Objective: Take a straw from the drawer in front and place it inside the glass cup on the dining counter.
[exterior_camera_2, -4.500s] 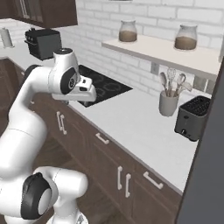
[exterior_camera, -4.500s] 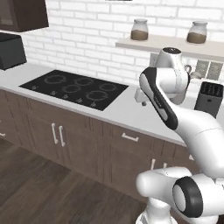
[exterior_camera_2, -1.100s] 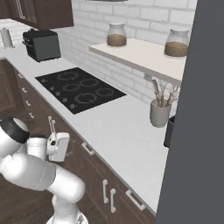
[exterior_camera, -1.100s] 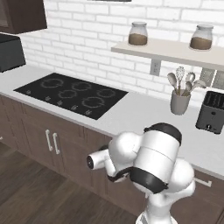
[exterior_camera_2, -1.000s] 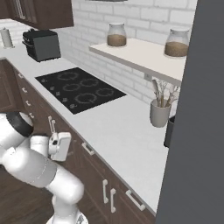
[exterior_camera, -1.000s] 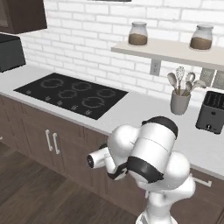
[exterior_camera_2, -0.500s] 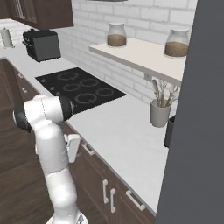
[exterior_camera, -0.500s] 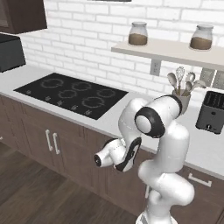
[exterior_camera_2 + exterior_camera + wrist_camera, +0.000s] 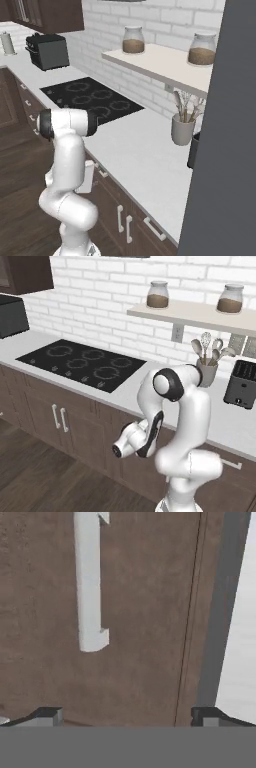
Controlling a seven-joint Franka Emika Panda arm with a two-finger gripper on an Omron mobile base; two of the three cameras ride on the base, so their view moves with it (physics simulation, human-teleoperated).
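Note:
The drawer (image 9: pixel 140 612) is a dark-brown wooden front, shut, directly ahead in the hand view. Its silver bar handle (image 9: pixel 89 582) runs down the upper left and ends a little above my left fingertip. My gripper (image 9: pixel 129 716) is open wide, with nothing between its fingertips (image 9: pixel 47 714), and stands close to the wood beside the handle's end. In the right base view the white hand (image 9: pixel 86 176) hangs low, just under the worktop's edge, against the cabinet front. The straw is hidden. The glass cup and the dining counter are out of view.
A grey-white worktop (image 9: pixel 135 150) carries a black hob (image 9: pixel 82 363), a grey utensil holder (image 9: pixel 207 372) and a dark toaster (image 9: pixel 241 385). A shelf (image 9: pixel 200 313) with two jars hangs above. Cabinet doors with vertical handles (image 9: pixel 59 418) lie to the left. Dark wooden floor lies below.
The hand has come down from above the worktop to the drawer front. Over the last second the elbow rose upright while the hand stayed low. The jaws stayed open.

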